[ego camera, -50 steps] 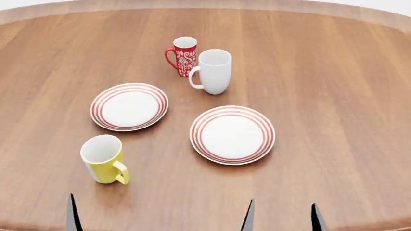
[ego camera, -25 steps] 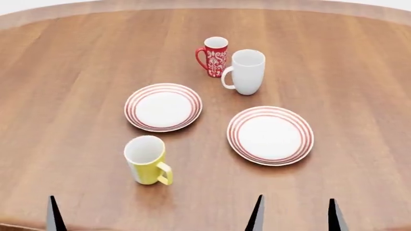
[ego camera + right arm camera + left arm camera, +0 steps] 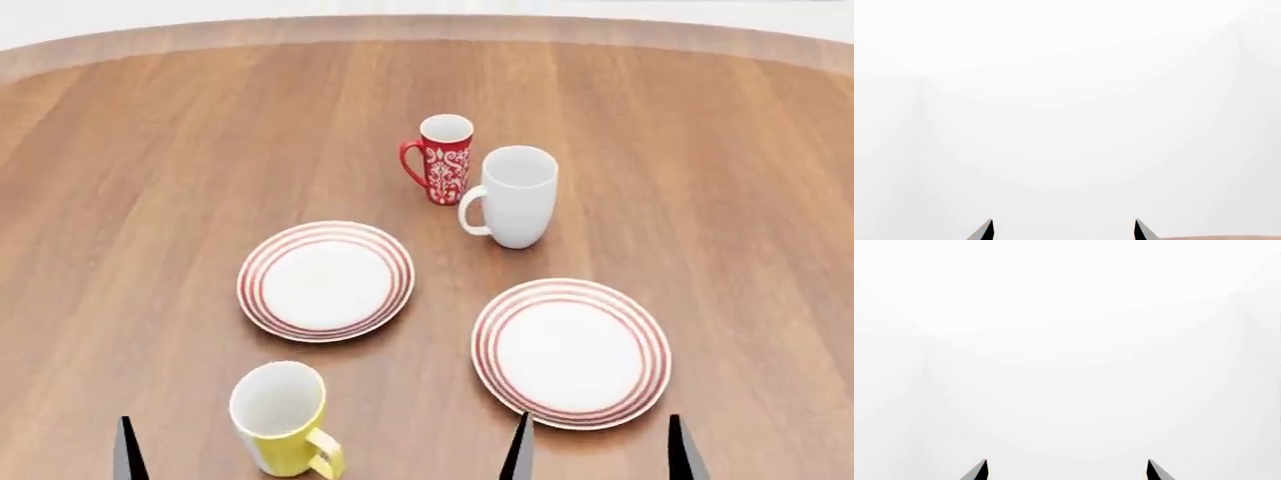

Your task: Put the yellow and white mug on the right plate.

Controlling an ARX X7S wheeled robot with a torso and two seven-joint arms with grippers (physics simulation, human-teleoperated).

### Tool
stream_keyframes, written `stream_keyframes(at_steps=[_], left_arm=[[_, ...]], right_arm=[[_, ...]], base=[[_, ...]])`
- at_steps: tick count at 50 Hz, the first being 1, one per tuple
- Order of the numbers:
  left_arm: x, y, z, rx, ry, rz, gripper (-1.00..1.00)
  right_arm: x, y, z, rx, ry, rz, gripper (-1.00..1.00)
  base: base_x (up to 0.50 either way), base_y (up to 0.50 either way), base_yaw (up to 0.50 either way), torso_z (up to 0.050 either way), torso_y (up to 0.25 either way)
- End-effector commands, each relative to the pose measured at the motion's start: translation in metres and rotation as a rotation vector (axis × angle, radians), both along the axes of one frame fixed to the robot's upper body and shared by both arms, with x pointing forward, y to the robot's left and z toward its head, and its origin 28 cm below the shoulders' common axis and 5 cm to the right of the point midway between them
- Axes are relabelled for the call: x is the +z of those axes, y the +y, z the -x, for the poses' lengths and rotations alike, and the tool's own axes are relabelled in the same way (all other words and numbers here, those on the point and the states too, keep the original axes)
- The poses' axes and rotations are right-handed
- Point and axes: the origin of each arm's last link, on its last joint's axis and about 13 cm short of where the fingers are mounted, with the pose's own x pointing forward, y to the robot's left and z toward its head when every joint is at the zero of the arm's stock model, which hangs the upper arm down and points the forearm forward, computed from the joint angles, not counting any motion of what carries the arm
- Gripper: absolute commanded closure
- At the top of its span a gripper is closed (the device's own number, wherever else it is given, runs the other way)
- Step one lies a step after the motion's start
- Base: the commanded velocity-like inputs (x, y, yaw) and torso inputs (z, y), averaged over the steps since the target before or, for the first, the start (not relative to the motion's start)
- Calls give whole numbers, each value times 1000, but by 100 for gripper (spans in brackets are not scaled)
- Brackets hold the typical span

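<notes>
Nearer now, yellow and white mug (image 3: 282, 418) sits between both spread-wide tools.

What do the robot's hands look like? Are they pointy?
Yes. Only the tips show: thin, dark, pointed blades, like black spikes. The right tool shows two, the left tool shows two in its wrist camera. No cables, markings or arms are visible.

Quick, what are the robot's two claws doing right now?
Left end effector: open, holding nothing.
Right end effector: open, holding nothing.
</notes>
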Motion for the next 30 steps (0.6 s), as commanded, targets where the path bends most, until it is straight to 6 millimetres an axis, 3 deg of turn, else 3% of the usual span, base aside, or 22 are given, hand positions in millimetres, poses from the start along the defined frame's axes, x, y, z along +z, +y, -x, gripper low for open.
stream_keyframes(at_steps=[1,18,23,30], left_arm=[[-1,0,-1,3,4,-19,-100],[-1,-1,1,-5,5,-22,-100],[-1,-1,1,-4,4,-21,-100],[-1,0,0,2,6,-17,-100]], right_arm=[[0,1,0,11,-5,29,-100],[-5,4,-1,74,61,122,-100],[-5,6,-2,94,82,156,-100],[-10,9,-6,252,223,380,-100]], base=[[500,-62,0,0,0],[488,-38,0,0,0],[0,0,0,0,0],[0,0,0,0,0]])
